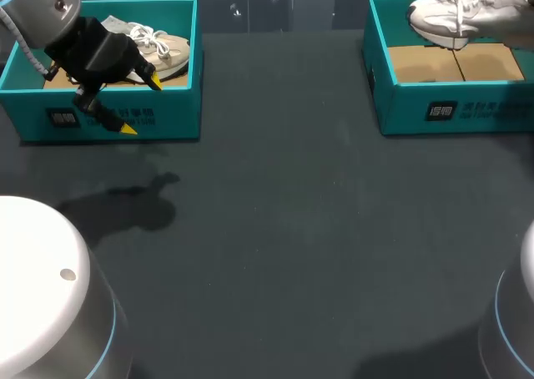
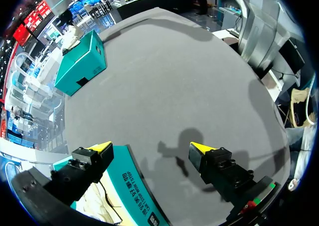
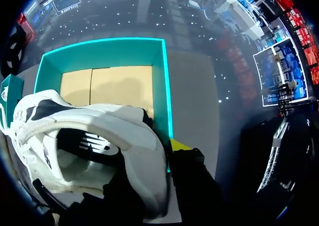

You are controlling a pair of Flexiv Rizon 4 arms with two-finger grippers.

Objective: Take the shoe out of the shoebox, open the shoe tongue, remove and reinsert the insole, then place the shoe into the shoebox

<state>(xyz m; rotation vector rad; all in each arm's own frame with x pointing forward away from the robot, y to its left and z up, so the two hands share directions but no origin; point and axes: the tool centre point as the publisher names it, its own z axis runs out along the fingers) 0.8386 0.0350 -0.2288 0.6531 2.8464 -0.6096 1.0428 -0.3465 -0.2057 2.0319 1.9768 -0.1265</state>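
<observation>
A white shoe (image 1: 464,13) with black trim hangs above the right teal shoebox (image 1: 455,108). In the right wrist view my right gripper (image 3: 160,154) is shut on the white shoe (image 3: 99,131) at its collar wall. One yellow tip shows outside the shoe and the other finger is hidden inside it. Below lies the right shoebox's bare cardboard floor (image 3: 107,84). My left gripper (image 1: 140,105) stands open over the front wall of the left teal shoebox (image 1: 171,116), which holds a beige shoe (image 1: 158,49). In the left wrist view my left gripper (image 2: 150,147) straddles that wall, holding nothing.
Dark table surface (image 1: 292,229) stretches between the two boxes and toward the front edge. My arms' bases (image 1: 42,295) stand at the near corners. The right shoebox (image 2: 82,61) shows across the table in the left wrist view.
</observation>
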